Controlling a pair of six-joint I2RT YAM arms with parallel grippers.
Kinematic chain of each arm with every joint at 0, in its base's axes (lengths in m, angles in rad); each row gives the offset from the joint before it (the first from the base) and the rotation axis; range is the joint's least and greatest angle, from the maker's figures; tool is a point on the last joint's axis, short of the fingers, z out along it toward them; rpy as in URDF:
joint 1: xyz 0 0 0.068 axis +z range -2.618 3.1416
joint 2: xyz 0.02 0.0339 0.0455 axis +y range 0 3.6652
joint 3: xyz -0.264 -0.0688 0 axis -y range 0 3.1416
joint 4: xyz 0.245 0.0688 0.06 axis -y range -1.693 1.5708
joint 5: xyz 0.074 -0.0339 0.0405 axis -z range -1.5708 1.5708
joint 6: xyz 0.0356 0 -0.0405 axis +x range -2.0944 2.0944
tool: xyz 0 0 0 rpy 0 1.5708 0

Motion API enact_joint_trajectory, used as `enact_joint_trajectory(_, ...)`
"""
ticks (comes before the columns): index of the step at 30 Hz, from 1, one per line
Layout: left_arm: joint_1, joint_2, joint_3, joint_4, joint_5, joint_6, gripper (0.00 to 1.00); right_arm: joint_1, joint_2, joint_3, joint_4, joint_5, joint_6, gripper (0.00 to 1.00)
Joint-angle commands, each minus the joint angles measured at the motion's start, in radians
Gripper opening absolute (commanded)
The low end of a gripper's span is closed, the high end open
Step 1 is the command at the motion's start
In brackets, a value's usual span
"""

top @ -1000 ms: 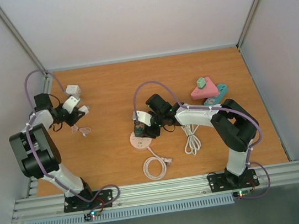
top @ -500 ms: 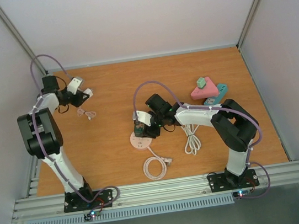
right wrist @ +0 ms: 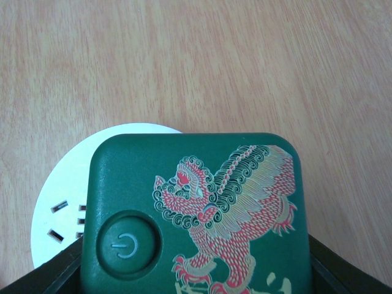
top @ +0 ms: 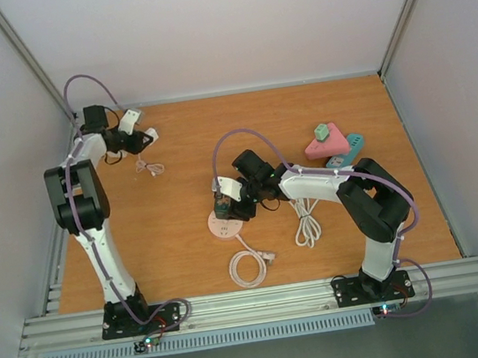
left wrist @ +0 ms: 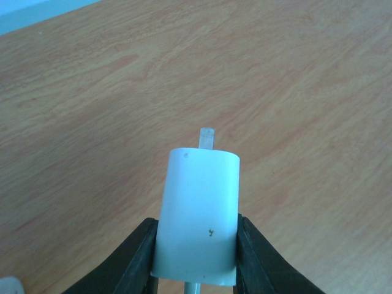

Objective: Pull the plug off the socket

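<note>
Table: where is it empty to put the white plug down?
Bare wood lies between the left gripper and the round socket, and along the far edge up to the coloured blocks. It's crowded around the socket, right gripper and coiled cables.

Bright, even, diffuse overhead light. Shadows on the table [top: 180, 143] are faint and soft. White plug [left wrist: 199, 214] and green plug [right wrist: 196, 214] appear sharp close up; wood beyond the white plug softens slightly.

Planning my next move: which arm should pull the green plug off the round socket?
Right. The right hand grips the green plug on the socket; the left hand is far off, holding a white charger.
</note>
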Motion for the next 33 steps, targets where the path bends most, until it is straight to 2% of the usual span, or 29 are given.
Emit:
enact_joint_trajectory(1,-0.01,0.095,0.105,-0.068,-0.008,-0.033,0.27,-0.002,0.041,-0.014,-0.12,0.03,0.025,0.22)
enact_joint_trajectory(5,-0.009,0.133,0.151,-0.086,-0.005,-0.049,0.29,-0.003,0.036,-0.015,-0.113,0.032,0.032,0.23)
enact_joint_trajectory(10,-0.009,0.186,0.222,-0.133,-0.011,-0.081,0.36,-0.003,0.041,-0.011,-0.114,0.033,0.037,0.25)
enact_joint_trajectory(11,-0.01,0.194,0.234,-0.144,-0.013,-0.081,0.39,-0.003,0.042,-0.01,-0.116,0.033,0.036,0.26)
enact_joint_trajectory(15,-0.009,0.192,0.236,-0.161,-0.019,-0.075,0.61,-0.003,0.036,-0.009,-0.113,0.035,0.04,0.3)
enact_joint_trajectory(18,-0.01,0.162,0.218,-0.148,-0.023,-0.076,0.72,-0.002,0.029,-0.009,-0.111,0.033,0.043,0.38)
enact_joint_trajectory(25,-0.009,-0.012,0.069,-0.052,0.026,-0.069,0.82,-0.002,-0.001,-0.012,-0.088,0.027,0.06,0.59)
enact_joint_trajectory(30,-0.009,-0.152,-0.069,0.027,0.028,-0.049,0.99,-0.002,-0.043,-0.029,-0.032,0.017,0.084,0.73)
enact_joint_trajectory(33,-0.01,-0.211,-0.117,0.012,0.036,-0.023,1.0,-0.004,-0.065,-0.032,-0.008,0.016,0.097,0.79)
